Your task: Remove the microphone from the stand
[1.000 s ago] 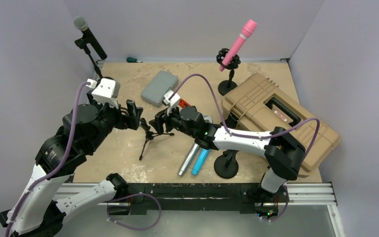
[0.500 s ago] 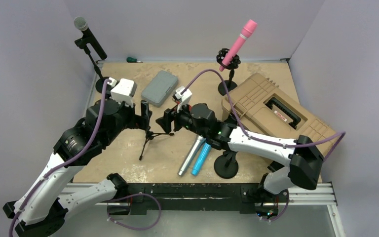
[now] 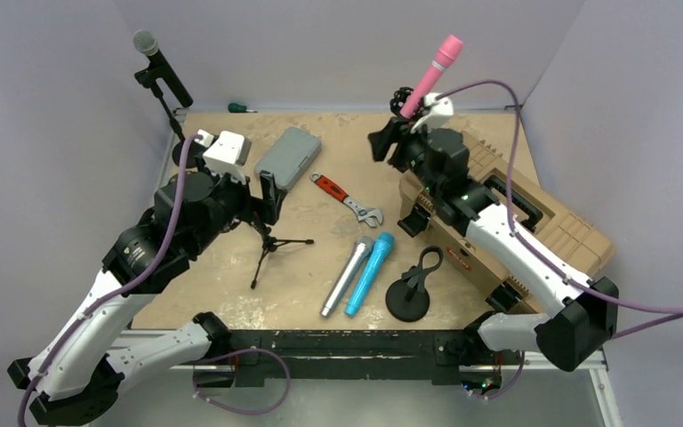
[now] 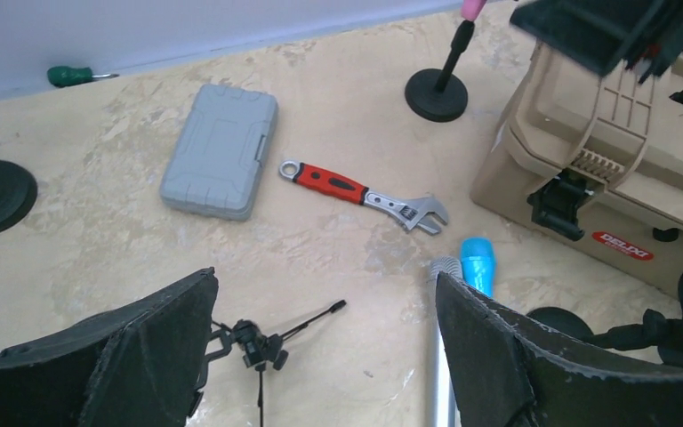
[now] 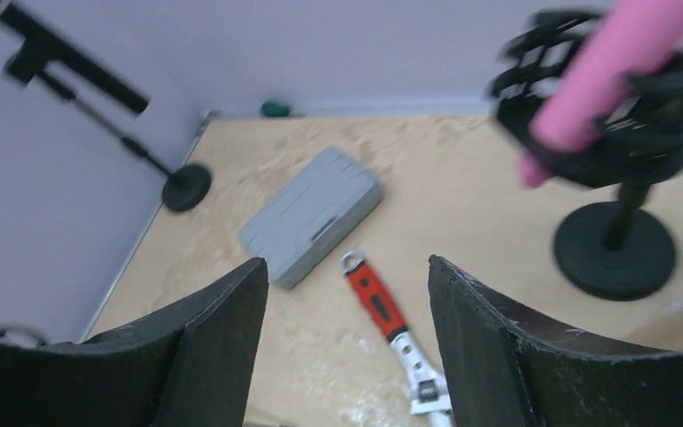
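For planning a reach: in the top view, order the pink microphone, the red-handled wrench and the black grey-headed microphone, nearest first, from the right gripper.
1. Pink microphone, beside the right gripper, in its stand.
2. Red-handled wrench, mid-table.
3. Black grey-headed microphone, far-left corner.

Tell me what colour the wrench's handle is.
Red; the wrench shows clearest in the left wrist view.

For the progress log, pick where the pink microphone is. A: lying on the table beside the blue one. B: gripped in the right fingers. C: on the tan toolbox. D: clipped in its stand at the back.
D: the pink microphone sits tilted in the black clip of its stand, while the right fingers stand apart near it, holding nothing.
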Controlling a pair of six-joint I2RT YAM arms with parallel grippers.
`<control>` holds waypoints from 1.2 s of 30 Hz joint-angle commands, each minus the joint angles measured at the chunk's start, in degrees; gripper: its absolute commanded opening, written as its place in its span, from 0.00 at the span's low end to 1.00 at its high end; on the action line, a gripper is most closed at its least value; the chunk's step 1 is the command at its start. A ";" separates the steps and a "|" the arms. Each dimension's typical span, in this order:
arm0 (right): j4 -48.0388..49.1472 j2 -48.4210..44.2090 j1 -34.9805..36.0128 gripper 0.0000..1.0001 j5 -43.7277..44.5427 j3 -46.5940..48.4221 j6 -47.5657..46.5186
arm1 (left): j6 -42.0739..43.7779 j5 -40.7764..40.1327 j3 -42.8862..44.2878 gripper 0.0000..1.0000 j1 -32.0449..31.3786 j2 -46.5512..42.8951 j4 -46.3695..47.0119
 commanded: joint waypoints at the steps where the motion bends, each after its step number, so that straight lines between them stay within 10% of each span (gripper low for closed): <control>1: -2.36 -0.63 -9.23 0.67 -1.73 6.66 4.79 | 0.22 4.19 2.53 0.90 0.28 3.11 6.62; 20: -11.56 20.99 -23.90 0.88 -2.70 34.72 5.78 | 4.47 10.36 -5.06 0.90 0.22 4.71 13.77; 36: -9.75 27.92 -24.00 0.64 -1.20 37.68 6.08 | 4.92 10.70 -5.88 0.90 0.20 2.80 14.04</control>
